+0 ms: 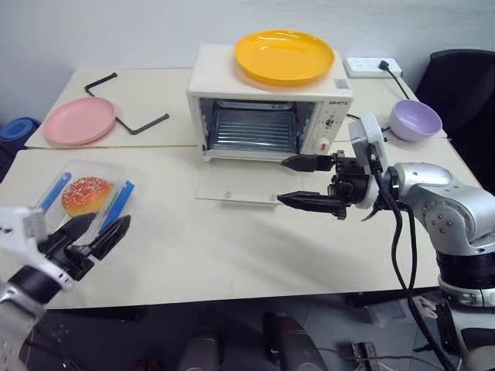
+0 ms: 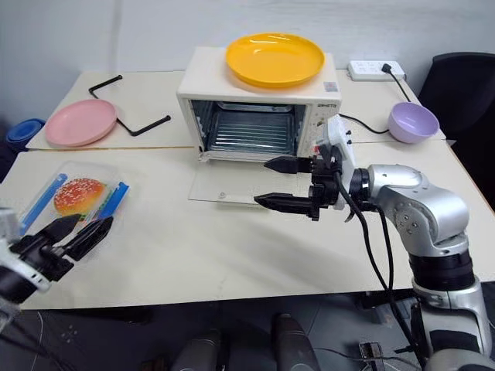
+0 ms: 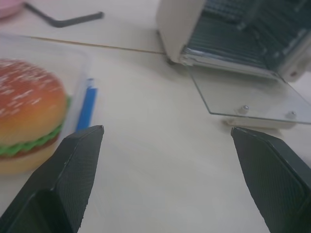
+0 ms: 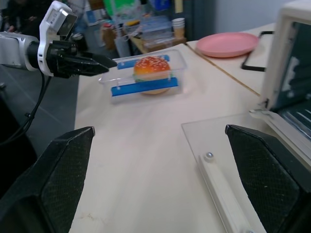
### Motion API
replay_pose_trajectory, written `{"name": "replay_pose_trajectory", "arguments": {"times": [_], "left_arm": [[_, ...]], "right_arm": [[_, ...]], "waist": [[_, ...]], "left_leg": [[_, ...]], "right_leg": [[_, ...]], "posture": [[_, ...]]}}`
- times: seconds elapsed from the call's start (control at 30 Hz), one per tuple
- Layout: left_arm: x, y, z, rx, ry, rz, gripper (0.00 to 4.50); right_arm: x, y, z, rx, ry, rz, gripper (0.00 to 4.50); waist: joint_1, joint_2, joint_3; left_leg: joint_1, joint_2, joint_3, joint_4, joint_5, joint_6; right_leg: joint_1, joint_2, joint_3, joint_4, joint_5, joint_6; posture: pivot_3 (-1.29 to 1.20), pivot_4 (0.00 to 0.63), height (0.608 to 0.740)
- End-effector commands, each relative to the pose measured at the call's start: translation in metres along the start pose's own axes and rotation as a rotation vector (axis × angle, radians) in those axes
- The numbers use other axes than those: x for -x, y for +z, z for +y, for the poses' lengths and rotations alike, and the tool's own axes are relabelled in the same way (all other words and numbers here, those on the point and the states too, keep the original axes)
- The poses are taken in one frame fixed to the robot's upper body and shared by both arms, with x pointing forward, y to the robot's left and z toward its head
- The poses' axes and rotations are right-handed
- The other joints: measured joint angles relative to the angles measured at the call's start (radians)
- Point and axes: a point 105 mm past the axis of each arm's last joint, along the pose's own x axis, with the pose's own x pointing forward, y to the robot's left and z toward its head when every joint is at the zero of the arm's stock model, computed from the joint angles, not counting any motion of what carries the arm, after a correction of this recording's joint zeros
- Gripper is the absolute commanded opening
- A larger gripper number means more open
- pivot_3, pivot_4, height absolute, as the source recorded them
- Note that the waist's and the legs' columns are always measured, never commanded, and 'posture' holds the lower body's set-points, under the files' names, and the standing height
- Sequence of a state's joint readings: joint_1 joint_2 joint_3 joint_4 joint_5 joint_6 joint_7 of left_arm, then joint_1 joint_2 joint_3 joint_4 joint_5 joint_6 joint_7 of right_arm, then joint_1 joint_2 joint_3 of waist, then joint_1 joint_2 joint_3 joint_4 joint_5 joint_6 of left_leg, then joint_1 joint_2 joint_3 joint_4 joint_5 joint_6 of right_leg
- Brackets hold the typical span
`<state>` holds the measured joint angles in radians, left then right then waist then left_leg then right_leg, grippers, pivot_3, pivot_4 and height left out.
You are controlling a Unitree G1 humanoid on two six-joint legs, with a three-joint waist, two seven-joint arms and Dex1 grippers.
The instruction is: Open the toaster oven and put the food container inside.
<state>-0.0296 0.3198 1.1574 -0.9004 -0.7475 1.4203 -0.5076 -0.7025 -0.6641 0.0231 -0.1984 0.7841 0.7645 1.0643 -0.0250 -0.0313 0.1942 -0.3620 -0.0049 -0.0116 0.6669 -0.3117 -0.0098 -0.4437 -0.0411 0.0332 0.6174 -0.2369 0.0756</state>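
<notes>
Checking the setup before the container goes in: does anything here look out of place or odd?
One thing: an orange plate sits on top of the toaster oven, an odd spot for a plate. Otherwise nothing is spilled or damaged; the oven's glass door lies flat open and the food container rests level on the table.

Office or lab: pushed-together desks [image 1: 232,255], power strip [image 1: 373,67], office chair [image 1: 464,85].

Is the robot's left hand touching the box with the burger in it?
Apart. In the right wrist view, the left end effector points at the food container with its tips overlapping the box's near edge only in the line of sight.
</notes>
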Motion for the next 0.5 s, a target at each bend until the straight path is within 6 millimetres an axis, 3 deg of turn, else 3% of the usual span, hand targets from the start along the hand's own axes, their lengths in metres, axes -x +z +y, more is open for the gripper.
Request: {"name": "replay_pose_trajectory", "arguments": {"times": [0.03,0.17,0.27,0.5], "left_arm": [[0.016,0.008,0.015,0.042,0.138,-0.069,4.45],[0.036,0.004,0.038,0.198,0.291,-0.132,4.45],[0.045,0.001,0.067,0.334,0.466,-0.215,4.45],[0.038,-0.005,0.093,0.479,0.568,-0.216,4.45]], "right_arm": [[-0.002,0.01,0.0,0.034,0.036,-0.017,4.5],[-0.008,0.014,0.001,0.066,0.065,-0.02,4.5],[-0.012,0.012,-0.001,0.073,0.057,-0.025,4.5],[-0.013,0.011,0.0,0.07,0.018,-0.045,4.5]], "waist": [[0.001,0.0,0.0],[-0.002,0.0,0.0],[-0.003,-0.001,0.0],[-0.003,-0.001,-0.001]], "left_leg": [[0.001,-0.001,0.0,0.0,0.0,0.0],[0.001,-0.001,0.0,0.0,0.0,-0.001],[0.002,0.001,0.001,-0.001,-0.001,-0.002],[0.004,0.001,0.0,-0.001,-0.002,-0.005]], "right_leg": [[0.001,0.0,0.0,0.0,0.0,0.0],[0.002,0.001,-0.001,0.0,0.0,0.0],[0.001,0.001,-0.002,0.0,-0.001,-0.001],[0.001,0.0,-0.001,0.001,-0.001,-0.002]], "posture": [[0.0,0.15,0.74],[0.0,0.15,0.74],[0.0,0.15,0.74],[0.0,0.15,0.74]]}}
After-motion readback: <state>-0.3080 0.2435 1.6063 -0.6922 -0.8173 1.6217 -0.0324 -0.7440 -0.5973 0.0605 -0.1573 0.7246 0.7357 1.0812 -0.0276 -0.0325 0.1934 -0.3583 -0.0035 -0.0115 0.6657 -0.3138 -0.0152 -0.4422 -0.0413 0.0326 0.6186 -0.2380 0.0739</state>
